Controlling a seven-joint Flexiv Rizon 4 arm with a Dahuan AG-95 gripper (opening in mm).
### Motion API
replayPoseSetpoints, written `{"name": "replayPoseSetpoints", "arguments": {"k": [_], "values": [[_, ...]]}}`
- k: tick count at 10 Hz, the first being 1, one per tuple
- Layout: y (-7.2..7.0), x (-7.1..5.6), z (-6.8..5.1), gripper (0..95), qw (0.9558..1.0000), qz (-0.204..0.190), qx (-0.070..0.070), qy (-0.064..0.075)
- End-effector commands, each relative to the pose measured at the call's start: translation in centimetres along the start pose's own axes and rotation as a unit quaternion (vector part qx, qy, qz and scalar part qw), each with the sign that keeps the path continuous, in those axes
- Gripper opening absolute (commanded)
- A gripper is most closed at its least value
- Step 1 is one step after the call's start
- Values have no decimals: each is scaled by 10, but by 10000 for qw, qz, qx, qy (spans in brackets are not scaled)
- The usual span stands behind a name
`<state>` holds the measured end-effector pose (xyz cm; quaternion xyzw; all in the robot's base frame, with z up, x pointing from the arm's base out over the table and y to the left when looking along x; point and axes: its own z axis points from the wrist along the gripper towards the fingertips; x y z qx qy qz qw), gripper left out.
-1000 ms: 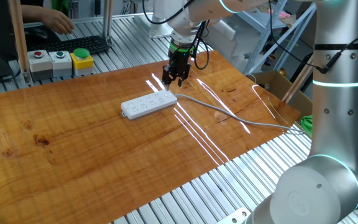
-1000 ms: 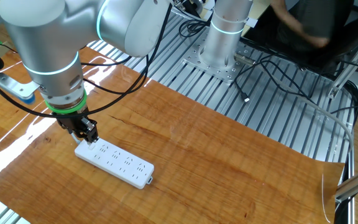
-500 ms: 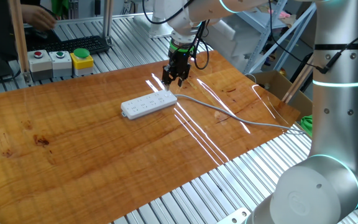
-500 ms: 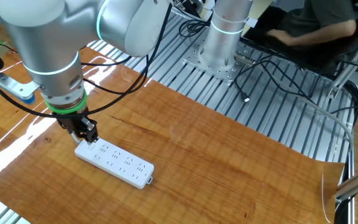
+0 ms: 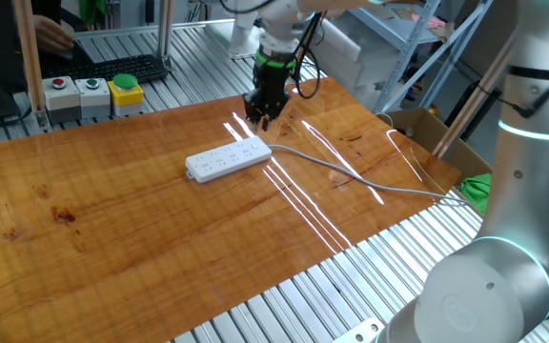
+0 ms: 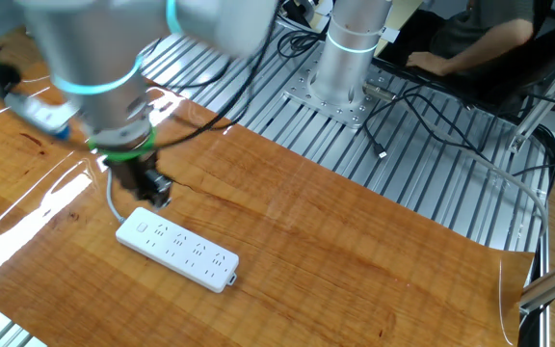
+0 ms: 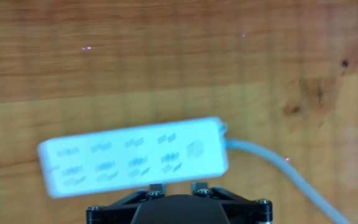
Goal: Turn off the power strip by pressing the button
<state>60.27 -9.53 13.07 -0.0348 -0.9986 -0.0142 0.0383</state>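
Note:
The white power strip [image 5: 228,160] lies on the wooden table [image 5: 141,229], its grey cable [image 5: 351,176] running off to the right. It also shows in the other fixed view [image 6: 177,250] and in the hand view [image 7: 135,157]. The button [image 7: 194,149] is a pale square at the strip's cabled end, also visible in the other fixed view [image 6: 143,228]. My gripper [image 5: 258,117] hangs a little above and just behind that cabled end, not touching it [image 6: 157,193]. In the hand view the gripper's black body and two short finger stubs show at the bottom edge, below the strip.
Grey boxes with red [image 5: 58,84] and green [image 5: 91,84] push buttons, a yellow-cased green button [image 5: 124,83] and a black keyboard [image 5: 122,67] stand at the table's back left. A person sits behind. Slatted metal surrounds the table.
My gripper has lifted off the strip's cabled end and moved a little back from it. The arm is blurred with motion. The strip has not moved.

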Motion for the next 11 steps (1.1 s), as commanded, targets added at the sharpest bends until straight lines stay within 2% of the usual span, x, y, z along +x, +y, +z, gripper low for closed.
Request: {"name": "replayPoseSetpoints", "arguments": {"k": [1, 2, 5, 11], "values": [[13, 3, -14, 0, 9999, 40, -120, 45], [14, 2, -13, 0, 9998, -30, -192, 48], [15, 1, -12, 0, 9995, -200, -225, 71], [15, 1, -12, 0, 9997, -183, -115, 92]]}}
